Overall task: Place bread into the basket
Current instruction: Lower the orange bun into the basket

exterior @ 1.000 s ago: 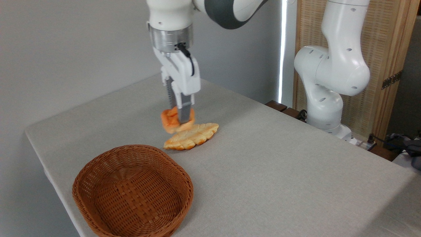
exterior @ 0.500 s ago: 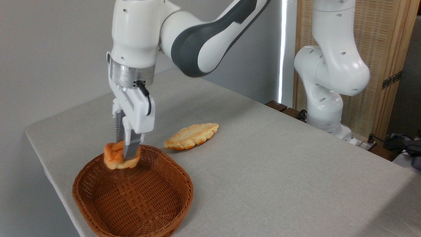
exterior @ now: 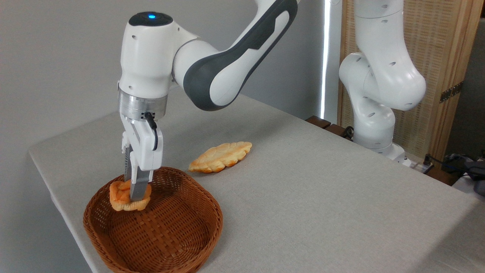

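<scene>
The bread (exterior: 120, 195), a small lumpy orange-golden bun, hangs inside the upper left part of the brown wicker basket (exterior: 178, 242), just above its woven floor. My gripper (exterior: 133, 197) points down at a tilt and is shut on the bun, with the near finger covering the bun's middle. The basket stands at the table's front left corner and holds nothing else.
A longer, flat, pale leaf-shaped bread (exterior: 221, 156) lies on the grey tablecloth just behind and right of the basket. My arm's white base (exterior: 373, 125) stands at the table's far right edge. The table's left edge runs close beside the basket.
My gripper has carried the bun from above the leaf-shaped bread leftward and down, over the basket's rim and lower into the basket. The leaf-shaped bread has stayed put.
</scene>
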Available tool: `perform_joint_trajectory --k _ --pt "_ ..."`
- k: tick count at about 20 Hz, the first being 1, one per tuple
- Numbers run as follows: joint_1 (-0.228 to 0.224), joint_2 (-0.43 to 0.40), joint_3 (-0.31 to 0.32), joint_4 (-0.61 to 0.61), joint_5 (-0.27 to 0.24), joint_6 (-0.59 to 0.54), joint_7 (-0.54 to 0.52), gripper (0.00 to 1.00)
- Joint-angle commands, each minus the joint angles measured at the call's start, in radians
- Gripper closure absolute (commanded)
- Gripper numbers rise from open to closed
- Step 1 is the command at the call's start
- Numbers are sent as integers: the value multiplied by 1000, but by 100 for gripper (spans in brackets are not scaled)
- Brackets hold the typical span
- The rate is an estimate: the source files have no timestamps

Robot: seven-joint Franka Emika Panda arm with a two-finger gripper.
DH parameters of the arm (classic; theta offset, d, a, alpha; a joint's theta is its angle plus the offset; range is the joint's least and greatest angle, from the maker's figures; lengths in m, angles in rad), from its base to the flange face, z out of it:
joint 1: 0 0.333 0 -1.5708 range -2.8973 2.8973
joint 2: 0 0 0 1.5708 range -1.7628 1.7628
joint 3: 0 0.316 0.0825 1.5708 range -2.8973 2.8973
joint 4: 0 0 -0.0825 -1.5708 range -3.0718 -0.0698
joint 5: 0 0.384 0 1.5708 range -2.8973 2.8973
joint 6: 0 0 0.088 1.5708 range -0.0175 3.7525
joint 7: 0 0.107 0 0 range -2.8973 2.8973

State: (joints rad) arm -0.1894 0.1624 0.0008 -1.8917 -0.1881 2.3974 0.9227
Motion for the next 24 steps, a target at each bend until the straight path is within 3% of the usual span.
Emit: perform_joint_trajectory --k 1,8,24 --pt "4 14 -4 16 16 20 10 18" --pt "5 14 -4 16 16 20 10 0" --pt "5 12 -4 14 15 14 4 0"
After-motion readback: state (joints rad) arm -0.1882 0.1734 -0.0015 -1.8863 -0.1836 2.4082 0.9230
